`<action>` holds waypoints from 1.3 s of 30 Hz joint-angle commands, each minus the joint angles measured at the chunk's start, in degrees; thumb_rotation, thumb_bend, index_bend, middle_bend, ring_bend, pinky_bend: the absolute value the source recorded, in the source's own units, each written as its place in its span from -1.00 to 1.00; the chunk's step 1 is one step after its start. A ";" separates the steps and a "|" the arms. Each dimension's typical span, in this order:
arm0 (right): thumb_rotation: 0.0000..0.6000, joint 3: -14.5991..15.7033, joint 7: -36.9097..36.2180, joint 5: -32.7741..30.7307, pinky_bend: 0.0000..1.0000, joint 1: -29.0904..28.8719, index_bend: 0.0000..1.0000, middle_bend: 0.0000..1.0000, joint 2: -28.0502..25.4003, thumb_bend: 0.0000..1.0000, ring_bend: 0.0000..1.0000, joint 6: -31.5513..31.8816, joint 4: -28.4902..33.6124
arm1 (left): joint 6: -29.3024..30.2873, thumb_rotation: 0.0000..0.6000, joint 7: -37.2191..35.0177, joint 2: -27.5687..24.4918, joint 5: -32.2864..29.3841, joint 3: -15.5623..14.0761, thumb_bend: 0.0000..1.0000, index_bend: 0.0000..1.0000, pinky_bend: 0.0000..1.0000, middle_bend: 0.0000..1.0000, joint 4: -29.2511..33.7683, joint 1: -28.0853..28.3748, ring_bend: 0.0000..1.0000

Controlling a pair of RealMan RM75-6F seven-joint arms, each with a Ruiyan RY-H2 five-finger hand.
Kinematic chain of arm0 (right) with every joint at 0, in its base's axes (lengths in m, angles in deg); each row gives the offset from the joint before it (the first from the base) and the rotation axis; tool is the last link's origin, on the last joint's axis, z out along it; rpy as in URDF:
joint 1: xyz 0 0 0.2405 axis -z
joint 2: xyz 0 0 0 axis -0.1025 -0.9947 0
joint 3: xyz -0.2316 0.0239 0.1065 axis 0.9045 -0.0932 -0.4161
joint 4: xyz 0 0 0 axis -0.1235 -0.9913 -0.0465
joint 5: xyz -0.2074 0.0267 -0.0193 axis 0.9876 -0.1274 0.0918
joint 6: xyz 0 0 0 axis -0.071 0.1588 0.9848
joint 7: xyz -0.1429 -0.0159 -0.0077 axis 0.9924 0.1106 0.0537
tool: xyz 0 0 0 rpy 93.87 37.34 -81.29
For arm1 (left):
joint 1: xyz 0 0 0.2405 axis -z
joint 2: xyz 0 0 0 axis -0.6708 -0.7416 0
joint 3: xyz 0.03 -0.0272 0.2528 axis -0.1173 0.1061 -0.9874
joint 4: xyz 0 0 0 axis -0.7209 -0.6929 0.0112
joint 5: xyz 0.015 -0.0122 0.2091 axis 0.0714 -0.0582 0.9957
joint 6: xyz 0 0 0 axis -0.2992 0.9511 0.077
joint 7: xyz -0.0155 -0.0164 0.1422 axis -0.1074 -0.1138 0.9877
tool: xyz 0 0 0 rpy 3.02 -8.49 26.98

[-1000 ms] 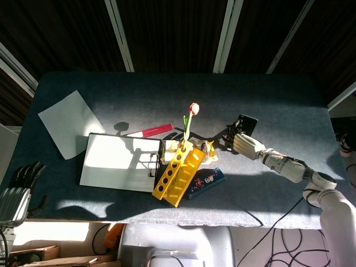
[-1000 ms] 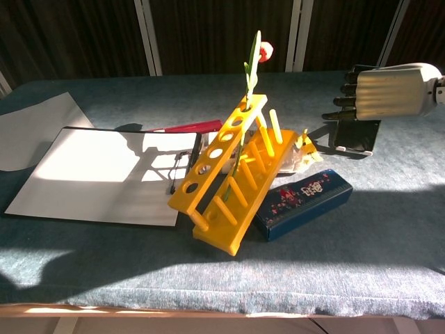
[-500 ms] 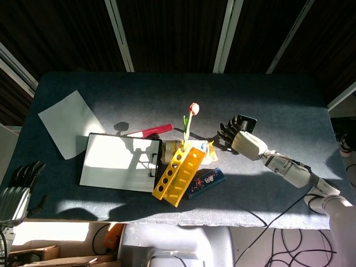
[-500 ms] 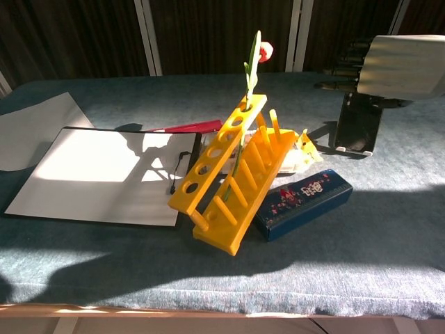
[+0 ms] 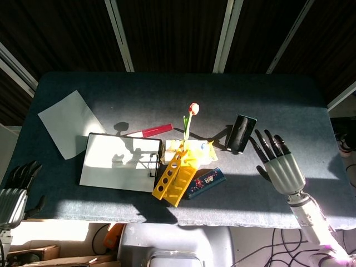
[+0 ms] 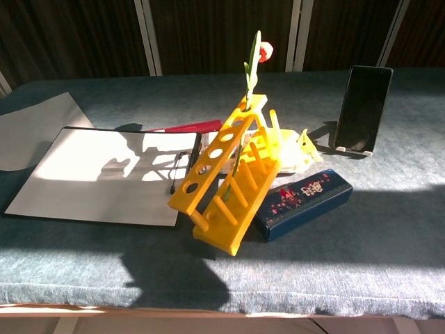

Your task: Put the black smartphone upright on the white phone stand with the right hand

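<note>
Right hand [image 5: 280, 164] was wide open, fingers spread, holding nothing, near the black smartphone [image 6: 363, 107] but not touching. Phone stood upright on white phone stand [image 6: 352, 148], right of the yellow rack [image 6: 231, 181]. Left hand [image 5: 15, 189] sat open at edge of blue-gray table [image 5: 139, 92]; dark panels behind.

The phone [image 6: 363, 106] stands up on its stand [image 6: 351, 148], to the right of the peg rack [image 6: 233, 181] and behind the long box [image 6: 304, 202]. The flower [image 6: 253, 61] sticks up out of the rack's top end, and the clipboard [image 6: 104, 174] lies left of the rack with a paper sheet [image 5: 69, 122] further left. The right hand [image 5: 280, 165] is just right of the phone, apart from it, and the left hand [image 5: 15, 187] is at the table's left edge.
</note>
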 commanded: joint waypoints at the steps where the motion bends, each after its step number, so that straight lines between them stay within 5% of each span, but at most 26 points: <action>1: 1.00 -0.23 -9.02 -14.40 -0.46 11.53 -1.00 -0.99 -7.20 -0.30 -0.93 2.09 12.15 | 1.13 1.00 -0.78 0.53 1.51 -0.25 -0.26 -1.00 -0.99 -1.00 -1.01 -0.24 -1.00; 4: 1.00 -1.46 -11.83 -18.13 -0.78 13.05 -1.00 -1.00 -6.59 -0.30 -1.00 0.23 10.00 | 0.47 1.00 -0.51 0.47 1.25 -0.53 -0.26 -1.00 -1.00 -1.00 -0.91 -0.24 -1.00; 9: 1.00 -3.09 -20.99 -17.99 -0.98 14.72 -1.00 -1.00 -2.62 -0.31 -1.00 -1.84 1.12 | -0.53 1.00 1.19 0.95 0.52 -0.31 -0.27 -1.00 -1.00 -1.00 -0.72 0.14 -1.00; 39: 1.00 -6.25 -20.80 -14.53 -1.00 17.40 -1.00 -1.00 -3.55 -0.31 -1.00 -6.70 -0.15 | -0.17 1.00 3.04 2.04 1.63 -0.41 -0.27 -1.00 -1.00 -1.00 -1.17 0.41 -1.00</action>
